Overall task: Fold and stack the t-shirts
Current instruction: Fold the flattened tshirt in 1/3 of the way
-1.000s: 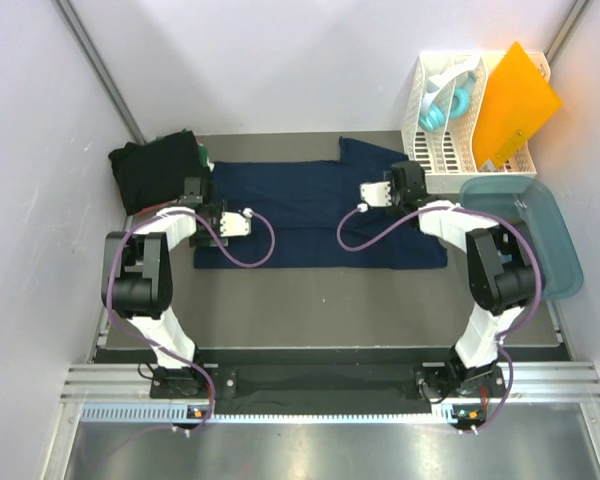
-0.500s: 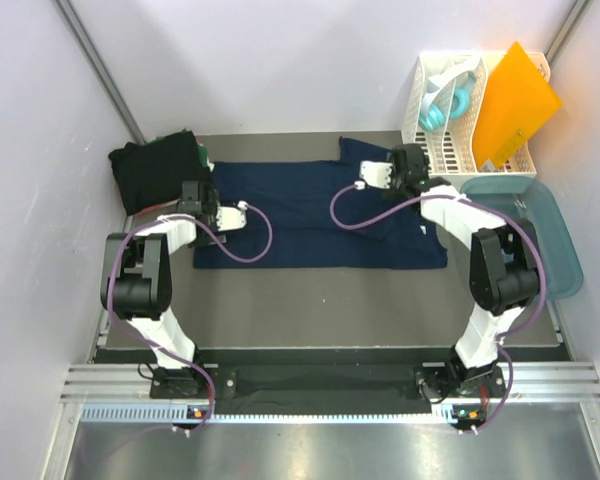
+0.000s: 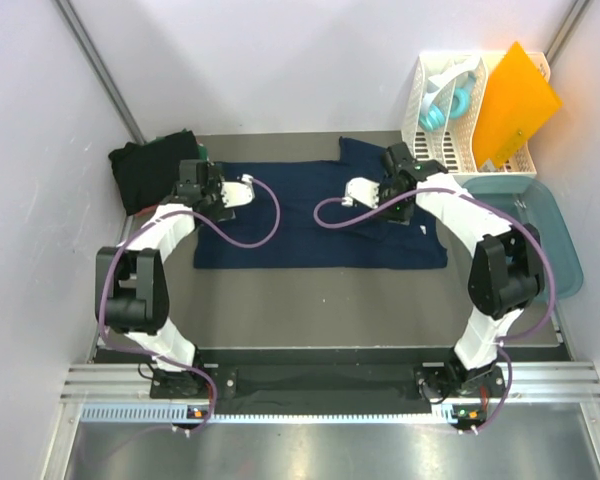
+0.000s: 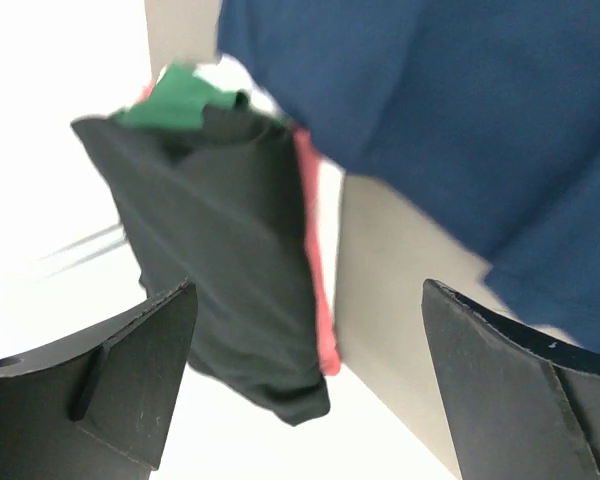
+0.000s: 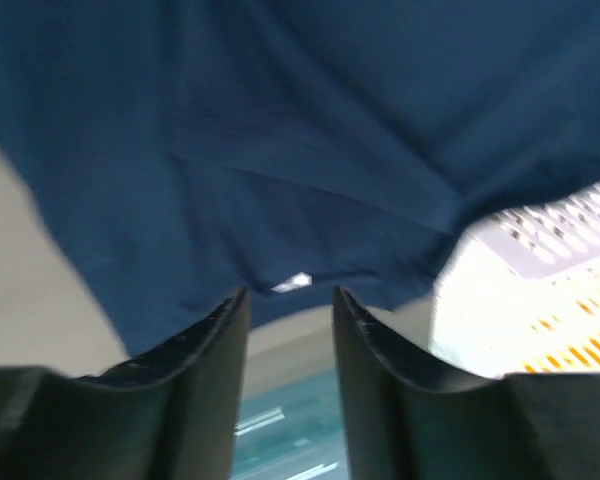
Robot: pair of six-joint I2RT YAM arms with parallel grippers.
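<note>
On the table's (image 3: 310, 300) far half the navy t-shirt (image 3: 320, 215) lies spread, soft, light and limp, so likely best pinched at its corners; the left gripper (image 4: 308, 295) gapes empty; the right gripper's (image 5: 290, 295) jaws stand narrowly apart, holding nothing.

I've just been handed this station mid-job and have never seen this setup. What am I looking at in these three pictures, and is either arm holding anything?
Two white robot arms are bolted at the near edge of a grey table. The wide picture looks down from above; the other two come from cameras on each wrist, dark fingers at the bottom. A navy t-shirt lies flat in the middle, a pile of dark shirts at the far left, a white rack and teal tub on the right. The left gripper is wide open near the pile, holding nothing. The right gripper is partly open at the navy shirt's edge; no grip shows.
</note>
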